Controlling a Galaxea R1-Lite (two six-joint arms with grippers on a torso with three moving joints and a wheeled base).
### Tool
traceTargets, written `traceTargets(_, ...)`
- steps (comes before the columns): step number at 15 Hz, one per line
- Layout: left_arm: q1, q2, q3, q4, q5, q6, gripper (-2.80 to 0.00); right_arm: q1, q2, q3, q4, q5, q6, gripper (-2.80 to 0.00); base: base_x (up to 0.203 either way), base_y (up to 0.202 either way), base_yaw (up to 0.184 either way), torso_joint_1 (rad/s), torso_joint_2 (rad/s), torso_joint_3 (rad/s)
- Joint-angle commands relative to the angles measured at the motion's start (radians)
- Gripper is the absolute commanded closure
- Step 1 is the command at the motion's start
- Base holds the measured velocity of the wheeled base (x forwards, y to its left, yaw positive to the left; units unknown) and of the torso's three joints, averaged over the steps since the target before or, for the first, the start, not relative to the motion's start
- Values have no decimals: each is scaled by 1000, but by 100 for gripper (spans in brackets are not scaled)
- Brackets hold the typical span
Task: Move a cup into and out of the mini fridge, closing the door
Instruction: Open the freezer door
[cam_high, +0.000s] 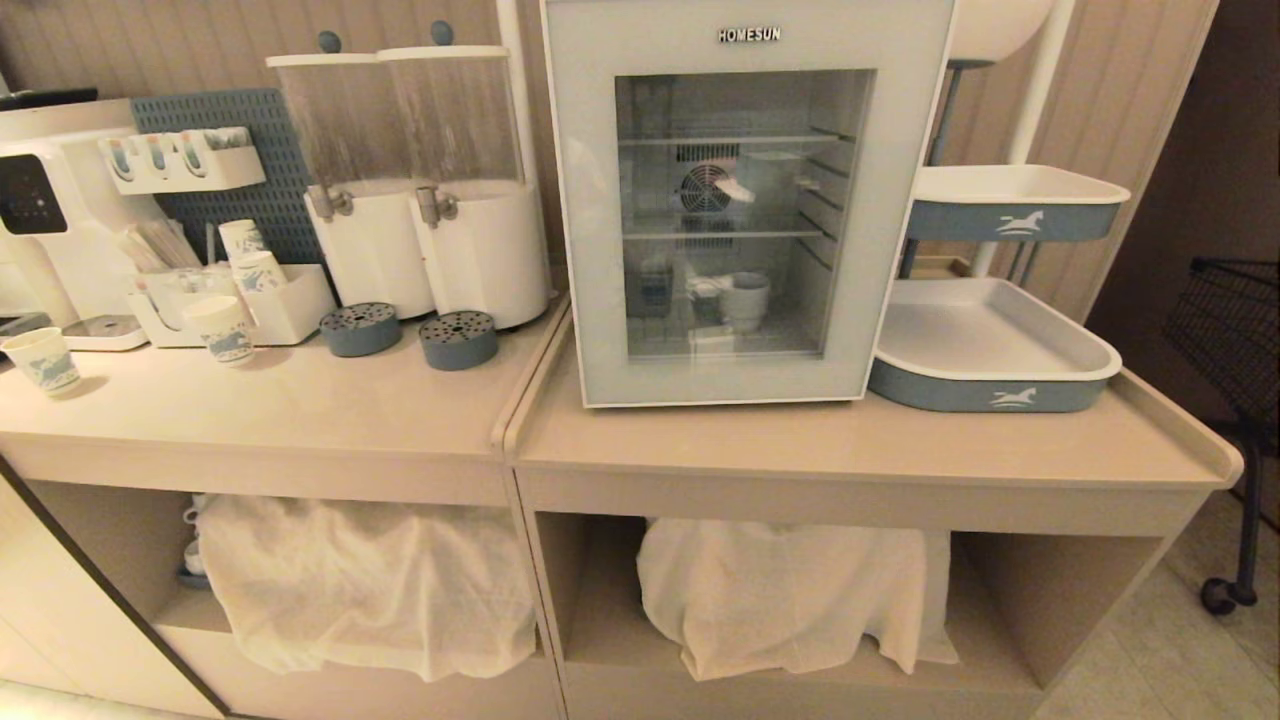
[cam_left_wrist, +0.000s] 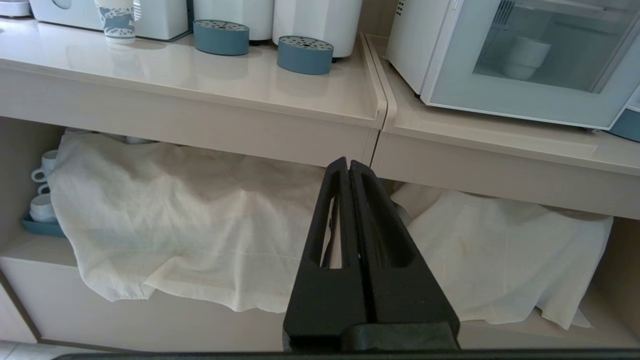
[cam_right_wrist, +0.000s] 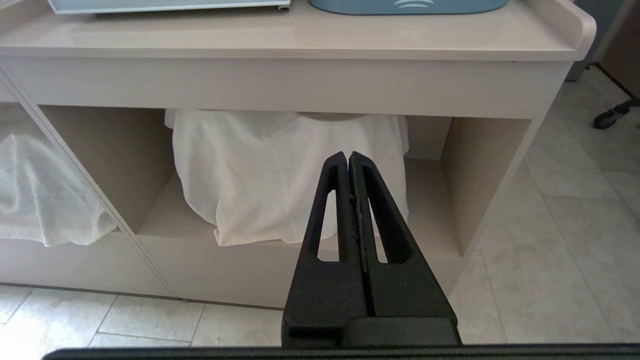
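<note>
A: Where do we stand? Describe it for someone who cannot see it.

B: We face a beige counter (cam_high: 860, 440). On it, at about twelve o'clock from us, stands the white boxy mini fridge (cam_high: 745, 200) with "HOMESUN" lettering. Its door (cam_high: 590, 220), a pale frame around a large glass window, sits flush against the body.

A: And the cup?

B: The small squat white ceramic cup (cam_high: 745, 298) rests inside, on the fridge floor below the wire shelves, seen through the glass. The left wrist view shows it there too.

A: What are our grippers doing?

B: Neither appears in the head view. The left gripper (cam_left_wrist: 348, 167) and the right gripper (cam_right_wrist: 348, 160) each have their black fingers pressed together and hold nothing. Both sit low, aimed at the open shelves under the counter, where white cloths (cam_high: 370, 580) are draped.

A: What else is near?

B: At three o'clock of the fridge, two white trays with blue-grey walls (cam_high: 990, 395). At nine o'clock, two white cylindrical dispensers (cam_high: 430, 250) and printed paper cups (cam_high: 220, 328).

A: Which step is this?

B: We judge the cup is in and the door closed, so taking it out comes next. That calls for raising an arm, spreading its fingers, pulling the door open by an edge, then reaching in for the cup.
</note>
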Motion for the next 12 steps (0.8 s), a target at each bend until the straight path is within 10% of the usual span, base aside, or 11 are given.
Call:
traceTargets(1, 1, -2, 40, -1, -1, -1, 0, 1, 4, -3, 2, -1, 0, 0, 0, 0, 0, 0, 0, 0)
traceTargets(12, 1, -2, 40, -1, -1, -1, 0, 0, 4, -2, -2, -4, 19, 0, 0, 0, 0, 0, 0, 0)
